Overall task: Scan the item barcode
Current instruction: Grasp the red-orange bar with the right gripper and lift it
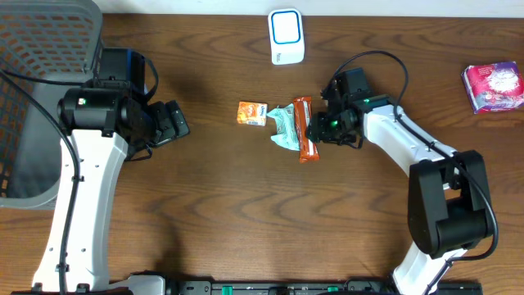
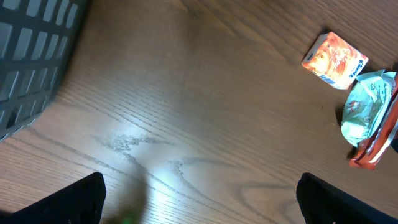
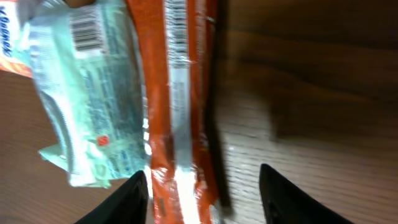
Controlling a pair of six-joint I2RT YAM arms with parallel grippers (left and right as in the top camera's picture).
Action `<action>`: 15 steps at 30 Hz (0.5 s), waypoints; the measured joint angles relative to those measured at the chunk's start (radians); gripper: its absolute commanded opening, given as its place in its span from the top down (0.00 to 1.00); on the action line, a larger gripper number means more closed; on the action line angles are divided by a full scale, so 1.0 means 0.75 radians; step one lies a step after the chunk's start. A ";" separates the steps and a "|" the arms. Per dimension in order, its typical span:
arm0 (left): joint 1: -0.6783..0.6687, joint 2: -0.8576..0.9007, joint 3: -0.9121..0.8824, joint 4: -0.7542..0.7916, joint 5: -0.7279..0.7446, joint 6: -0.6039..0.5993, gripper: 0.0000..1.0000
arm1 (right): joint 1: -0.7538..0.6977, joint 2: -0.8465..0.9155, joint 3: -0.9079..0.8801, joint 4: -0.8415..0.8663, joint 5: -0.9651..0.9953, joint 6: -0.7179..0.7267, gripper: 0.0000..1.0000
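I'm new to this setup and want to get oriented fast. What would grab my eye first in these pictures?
The orange-red snack bar mid-table, lying beside a teal packet and a small orange box, with the right gripper poised over it, jaws apart. Next, the white device at the far edge, likely the scanner, and the grey basket at the left corner near the wide-open left gripper.

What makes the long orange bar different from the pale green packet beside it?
The orange bar is long, narrow and fairly flat; the green packet is shorter, wider and crumpled. The right gripper straddles the bar's end, not the packet. Both are wrappers lying side by side on the table.
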 measured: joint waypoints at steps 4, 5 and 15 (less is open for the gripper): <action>0.000 0.000 0.000 0.000 0.000 0.000 0.02 | 0.018 0.000 -0.010 0.050 -0.003 0.015 0.51; 0.000 0.000 0.000 0.000 0.000 0.000 0.02 | 0.020 0.000 -0.014 0.057 -0.004 0.020 0.52; 0.000 0.000 0.000 0.000 0.000 0.000 0.02 | 0.020 0.001 -0.058 0.057 0.011 0.050 0.47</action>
